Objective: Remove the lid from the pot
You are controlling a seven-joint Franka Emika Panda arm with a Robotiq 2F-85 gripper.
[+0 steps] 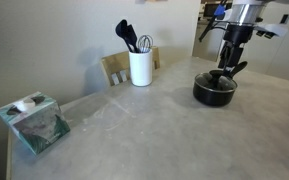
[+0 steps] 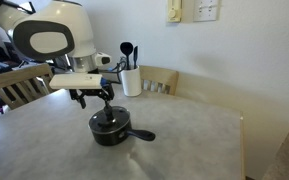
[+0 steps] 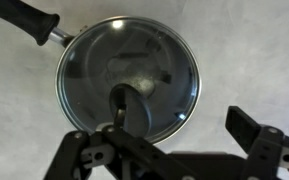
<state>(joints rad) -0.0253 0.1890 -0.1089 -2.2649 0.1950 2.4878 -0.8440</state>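
Risk: the knob [image 3: 131,104] sits off-centre between the jaws, nearer one finger [image 3: 76,152]. If they close from here, that finger likely hits first and shoves the lid [image 3: 134,60] sideways, or skates the whole pot [image 2: 110,130] across the desk [image 1: 154,130]. A shallow bite on a small knob could also slip on the lift and drop the lid back.

Jaws are apart, nothing held. Lid is seated on the pot, directly under the jaws. In both exterior views they hang just over it — can't tell if they touch the knob. Pot handle [image 3: 19,17] points clear of them.
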